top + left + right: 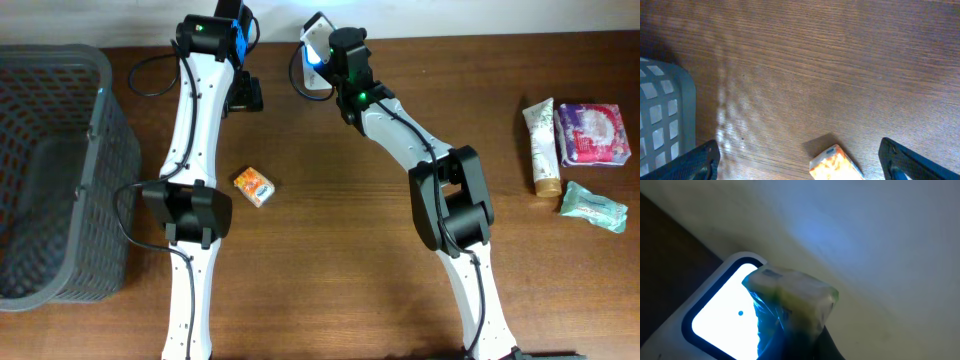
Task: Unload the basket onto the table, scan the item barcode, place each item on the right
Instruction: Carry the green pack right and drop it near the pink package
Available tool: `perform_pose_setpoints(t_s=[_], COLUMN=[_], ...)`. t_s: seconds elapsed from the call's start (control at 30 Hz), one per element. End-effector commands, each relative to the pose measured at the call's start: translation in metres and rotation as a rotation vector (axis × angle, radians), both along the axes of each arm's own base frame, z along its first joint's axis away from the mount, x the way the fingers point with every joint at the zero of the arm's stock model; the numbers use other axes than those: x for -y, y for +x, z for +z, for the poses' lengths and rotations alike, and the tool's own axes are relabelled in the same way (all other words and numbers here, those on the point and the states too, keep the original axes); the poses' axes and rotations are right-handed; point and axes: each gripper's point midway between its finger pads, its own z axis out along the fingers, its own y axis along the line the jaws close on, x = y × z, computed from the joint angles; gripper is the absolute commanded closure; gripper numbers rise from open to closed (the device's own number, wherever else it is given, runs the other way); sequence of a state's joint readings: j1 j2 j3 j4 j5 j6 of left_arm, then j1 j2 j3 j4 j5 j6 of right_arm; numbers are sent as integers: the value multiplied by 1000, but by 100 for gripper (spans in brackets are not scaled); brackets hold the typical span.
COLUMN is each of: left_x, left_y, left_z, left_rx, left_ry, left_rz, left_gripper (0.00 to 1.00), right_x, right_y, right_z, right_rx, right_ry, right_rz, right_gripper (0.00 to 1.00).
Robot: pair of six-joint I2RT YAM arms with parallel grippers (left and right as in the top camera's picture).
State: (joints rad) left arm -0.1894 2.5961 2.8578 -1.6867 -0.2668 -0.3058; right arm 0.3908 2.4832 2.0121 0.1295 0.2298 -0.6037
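While your right gripper is closed tight on the item, it holds that item up right in front of the scanner. You can see this best from the right wrist camera. The item is a small packet in clear wrap, and it covers part of the scanner's bright window. Blue light shines on the wrap. You cannot tell from here if the item touches the window, and the print on it is too blurry to read.

From above, the scanner stands at the far edge of the table, near the middle.

Your left gripper is wide open with nothing in it. Its two fingers show at the bottom corners of the left wrist view, over the wood. A little orange box lies on the table between the two arms, closer to the left one. A grey basket sits at the left side. At the right side, well apart from the arms, lie a tube, a purple pack and a green packet.
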Motion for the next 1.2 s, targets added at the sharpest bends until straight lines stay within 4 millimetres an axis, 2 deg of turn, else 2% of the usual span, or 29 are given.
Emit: perform_pose_setpoints(t_s=[0.0,0.1,0.2,0.27,0.3,0.37,0.4,0.43,0.5,0.57,0.63,0.67,0.77,0.83,0.87,0.9,0.97,1.03,1.07,1.13,1.17], left_x=[-1,-1,-1,-1,-1,-1,-1,-1,-1,-1,-1,-1,-1,-1,-1,-1,-1,-1,-1,-1,-1], left_y=[2,2,2,2,2,2,2,2,2,2,2,2,2,2,2,2,2,2,2,2,2], left_z=[0,0,0,0,0,0,0,0,0,0,0,0,0,0,0,0,0,0,0,0,0], left_rx=[5,5,6,6,6,5,6,6,6,6,5,6,5,5,6,6,5,6,6,6,5], left_ry=[10,10,11,11,11,10,11,11,11,11,10,11,10,10,11,11,10,11,11,11,10], left_rz=[-7,-7,-6,-6,-6,-7,-6,-6,-6,-6,-7,-6,-7,-7,-6,-6,-7,-6,-6,-6,-7], left_gripper=[1,1,1,1,1,1,1,1,1,1,1,1,1,1,1,1,1,1,1,1,1], right_x=[-6,3,34,81,120,170,206,251,313,381,431,450,484,498,496,492,486,481,475,454,426], right_y=[-1,1,3,0,-7,-22,-35,-54,-87,-136,-184,-204,-248,-265,-266,-265,-264,-265,-264,-260,-254], right_z=[11,40,74,100,111,116,116,111,97,69,42,33,16,10,5,1,-1,-2,-3,-9,-13], right_rx=[18,63,114,137,96,33,-10,-66,-159,-307,-452,-509,-612,-653,-683,-712,-734,-751,-771,-837,-919], right_ry=[11,86,202,357,466,547,571,583,560,492,446,442,447,481,541,596,615,614,623,693,796], right_rz=[7,-59,-210,-393,-494,-625,-715,-829,-986,-1165,-1313,-1367,-1473,-1507,-1486,-1458,-1441,-1434,-1419,-1353,-1262], right_gripper=[96,96,96,96,96,96,96,96,96,96,96,96,96,96,78,45,28,7,1,1,1])
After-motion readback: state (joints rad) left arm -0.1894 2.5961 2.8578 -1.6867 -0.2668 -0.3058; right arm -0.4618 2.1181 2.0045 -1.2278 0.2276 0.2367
